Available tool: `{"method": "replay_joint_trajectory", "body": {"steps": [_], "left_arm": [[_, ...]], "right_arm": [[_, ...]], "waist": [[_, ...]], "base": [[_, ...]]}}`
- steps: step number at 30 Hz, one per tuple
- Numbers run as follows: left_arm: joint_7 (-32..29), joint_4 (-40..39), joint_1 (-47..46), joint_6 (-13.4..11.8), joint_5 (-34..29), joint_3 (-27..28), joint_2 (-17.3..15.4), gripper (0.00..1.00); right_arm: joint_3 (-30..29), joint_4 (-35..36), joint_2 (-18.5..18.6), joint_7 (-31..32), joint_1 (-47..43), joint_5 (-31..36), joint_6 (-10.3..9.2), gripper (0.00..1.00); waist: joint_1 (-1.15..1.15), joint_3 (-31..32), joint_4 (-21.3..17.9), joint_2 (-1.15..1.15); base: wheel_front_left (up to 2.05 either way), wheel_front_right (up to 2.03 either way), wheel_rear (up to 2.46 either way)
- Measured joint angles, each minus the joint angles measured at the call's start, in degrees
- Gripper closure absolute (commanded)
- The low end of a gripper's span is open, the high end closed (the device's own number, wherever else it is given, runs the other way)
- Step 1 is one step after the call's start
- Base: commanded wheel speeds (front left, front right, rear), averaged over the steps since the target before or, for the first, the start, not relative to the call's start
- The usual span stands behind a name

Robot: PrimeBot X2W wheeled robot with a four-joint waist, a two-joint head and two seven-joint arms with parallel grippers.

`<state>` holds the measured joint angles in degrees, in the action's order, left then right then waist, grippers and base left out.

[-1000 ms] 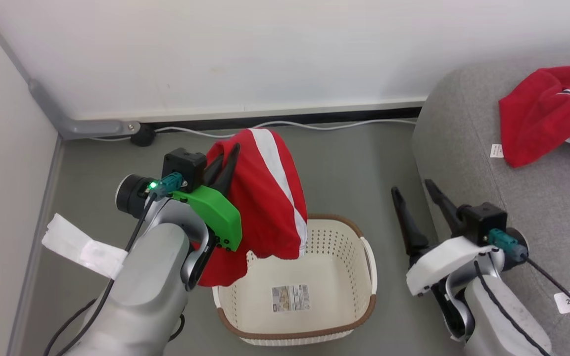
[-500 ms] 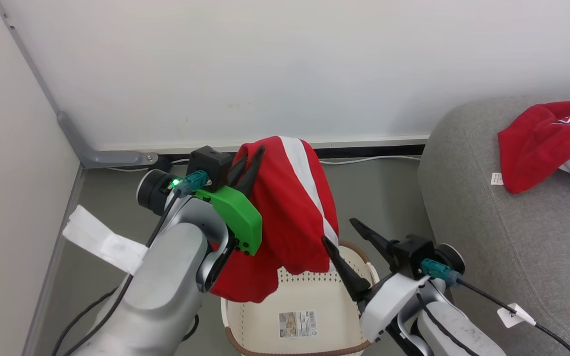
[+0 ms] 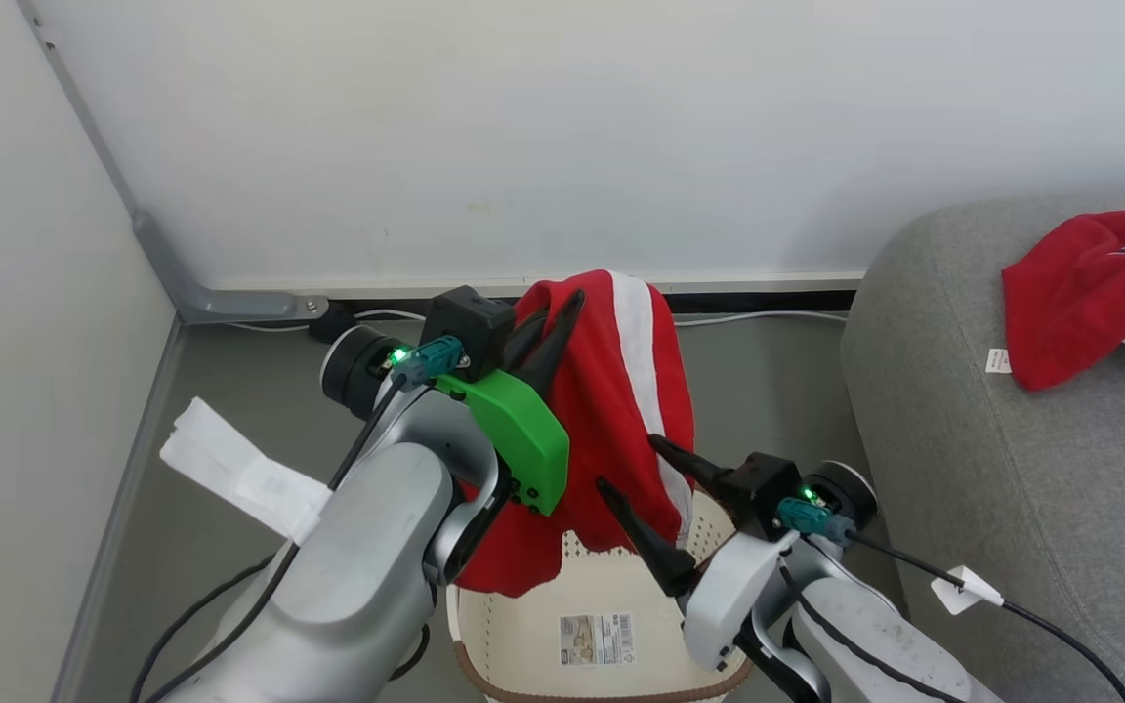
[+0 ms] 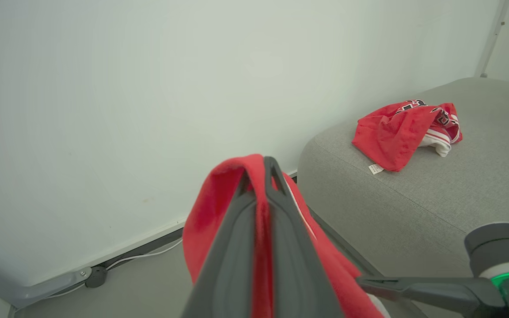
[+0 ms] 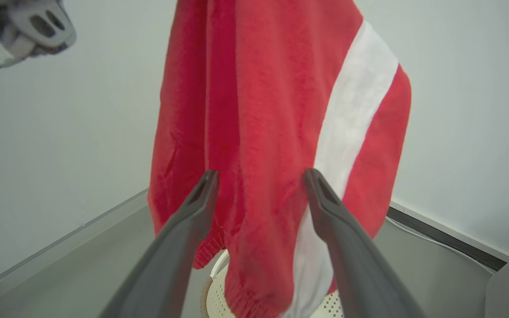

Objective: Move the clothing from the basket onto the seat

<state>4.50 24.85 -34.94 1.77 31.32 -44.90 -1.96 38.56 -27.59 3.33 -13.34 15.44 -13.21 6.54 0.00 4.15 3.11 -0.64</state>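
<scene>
My left gripper (image 3: 561,305) is clamped on the top fold of a red garment (image 3: 621,410). It hangs with its long axis straight down, white stripe running top to bottom, hem over the basket (image 3: 514,625). My right gripper (image 3: 629,463) is spread wide, pointing at the lower cloth and gripping nothing. The other red garment (image 3: 1070,303) lies crumpled on the seat (image 3: 1012,508).
</scene>
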Motion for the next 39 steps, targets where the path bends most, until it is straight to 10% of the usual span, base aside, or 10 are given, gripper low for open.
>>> {"method": "replay_joint_trajectory", "body": {"steps": [8, 10, 11, 14, 22, 23, 26, 27, 28, 39], "left_arm": [[-1.5, -2.5, 0.0, -1.7, 0.5, -1.4, 0.0, 1.00], [-1.5, -3.1, 0.0, -1.9, 0.9, -1.5, 0.0, 1.00], [-1.5, -3.3, 0.0, -2.3, 0.9, -1.5, 0.0, 1.00], [-2.0, -3.7, 0.0, -2.9, 1.0, -1.5, 0.0, 1.00], [-2.0, -3.8, 2.1, -4.4, 2.7, -0.5, -0.1, 1.00], [-1.9, -3.8, 2.6, -4.4, 2.7, -0.3, -0.2, 0.77], [-1.4, -3.6, 3.4, -4.8, 2.7, 0.2, -0.6, 0.51], [-1.4, -3.6, 3.4, -4.8, 2.7, 0.2, -0.6, 0.06], [-1.2, -3.6, 3.6, -4.8, 2.8, 0.4, -0.8, 0.00], [1.5, -3.8, 6.9, -5.1, 3.3, 1.5, -1.9, 0.00]], "right_arm": [[1.3, -3.9, 0.0, 0.3, 3.2, 1.8, -1.76, 0.00], [1.4, -4.5, 0.0, 0.3, 3.6, 1.8, -2.19, 0.13], [1.5, -4.8, 0.1, 0.3, 3.8, 1.7, -2.21, 0.51], [1.5, -5.3, 0.1, 0.3, 4.1, 0.8, -2.64, 1.00], [0.5, -5.9, 0.1, 0.2, 4.5, -2.9, -3.21, 1.00], [0.4, -5.9, 0.1, 0.2, 4.7, -3.4, -3.23, 1.00], [-0.7, -5.9, 0.1, 0.0, 5.6, -4.1, -3.92, 1.00], [-0.7, -5.9, 0.1, 0.0, 5.6, -4.1, -3.92, 1.00], [-1.1, -5.9, 0.1, -0.3, 5.9, -4.3, -4.21, 1.00], [-6.4, -4.9, 1.0, -0.5, 8.9, -4.5, -6.70, 1.00]], "waist": [[0.00, -0.2, 1.0, 0.00], [0.00, -0.3, 1.1, 0.00], [0.00, -0.3, 1.2, 0.00], [0.00, -0.5, 1.2, 0.00], [0.00, -0.9, 0.6, 0.00], [0.00, -0.9, 0.4, 0.00], [0.00, -1.1, -0.3, 0.00], [0.00, -1.1, -0.3, 0.00], [0.00, -1.1, -0.5, 0.00], [0.00, -1.4, -3.5, 0.00]], "base": [[0.00, 0.00, 0.00], [0.00, 0.00, 0.00], [0.00, 0.00, 0.00], [0.00, 0.00, 0.00], [0.00, 0.00, 0.00], [0.00, 0.00, 0.00], [0.00, 0.00, 0.00], [0.00, 0.00, 0.00], [0.00, 0.00, 0.00], [0.00, 0.00, 0.00]]}}
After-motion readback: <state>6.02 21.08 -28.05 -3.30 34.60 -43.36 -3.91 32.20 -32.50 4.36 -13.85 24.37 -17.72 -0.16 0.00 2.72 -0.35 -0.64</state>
